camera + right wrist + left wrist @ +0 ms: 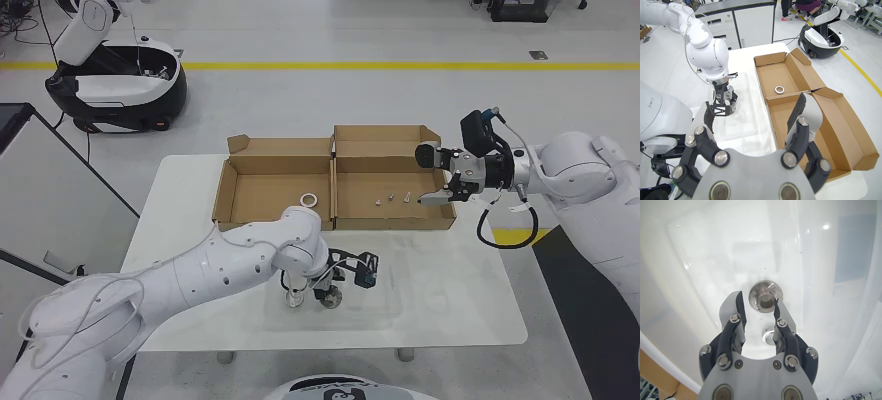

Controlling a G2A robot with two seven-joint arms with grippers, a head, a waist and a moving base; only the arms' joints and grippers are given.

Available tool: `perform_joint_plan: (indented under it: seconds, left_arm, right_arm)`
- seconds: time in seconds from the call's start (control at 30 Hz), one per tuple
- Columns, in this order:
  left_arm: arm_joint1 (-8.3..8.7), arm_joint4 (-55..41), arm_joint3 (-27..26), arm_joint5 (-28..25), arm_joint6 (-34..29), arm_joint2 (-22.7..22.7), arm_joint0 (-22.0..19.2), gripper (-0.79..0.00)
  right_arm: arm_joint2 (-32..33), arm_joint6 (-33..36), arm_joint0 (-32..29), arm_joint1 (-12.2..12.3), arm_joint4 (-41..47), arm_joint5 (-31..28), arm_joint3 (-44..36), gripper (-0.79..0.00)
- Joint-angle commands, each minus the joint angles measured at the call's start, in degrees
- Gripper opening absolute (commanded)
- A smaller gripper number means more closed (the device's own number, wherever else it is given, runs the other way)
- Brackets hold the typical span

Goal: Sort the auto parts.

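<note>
A flanged metal hub (764, 298) stands on the floor of a clear plastic tray (400, 290). My left gripper (758, 300) is open and straddles the hub; one pad touches its collar, and the other stands clear of it. A second silver collar (767, 335) lies just left of the hub, partly hidden by a finger. From above, the left gripper (330, 286) is down in the tray's middle. My right gripper (755, 102) hangs open and empty over the right cardboard box (395, 185). A metal ring (779, 89) lies in the left box (265, 190).
Several small parts (392, 196) lie on the floor of the right box. Both boxes sit side by side at the back of the white table (180, 220), with flaps raised. Another robot base (120, 85) stands on the floor beyond the table.
</note>
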Motion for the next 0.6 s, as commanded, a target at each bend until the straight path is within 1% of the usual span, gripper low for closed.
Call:
perform_joint_plan:
  seconds: [0.0,0.3,0.57]
  left_arm:
    - [-0.07,0.0,-0.1,-0.1,0.1,0.0,0.2,-0.425]
    - [-0.22,1.1,-0.4,-0.1,0.1,0.0,1.7,-0.403]
    - [-0.29,1.2,-0.3,0.7,-0.8,0.0,1.6,-0.428]
  right_arm:
    - [0.0,0.0,0.0,0.0,0.0,0.0,0.0,0.0]
    - [0.0,0.0,0.0,0.0,0.0,0.0,0.0,0.0]
    - [0.0,0.0,0.0,0.0,0.0,0.0,0.0,0.0]
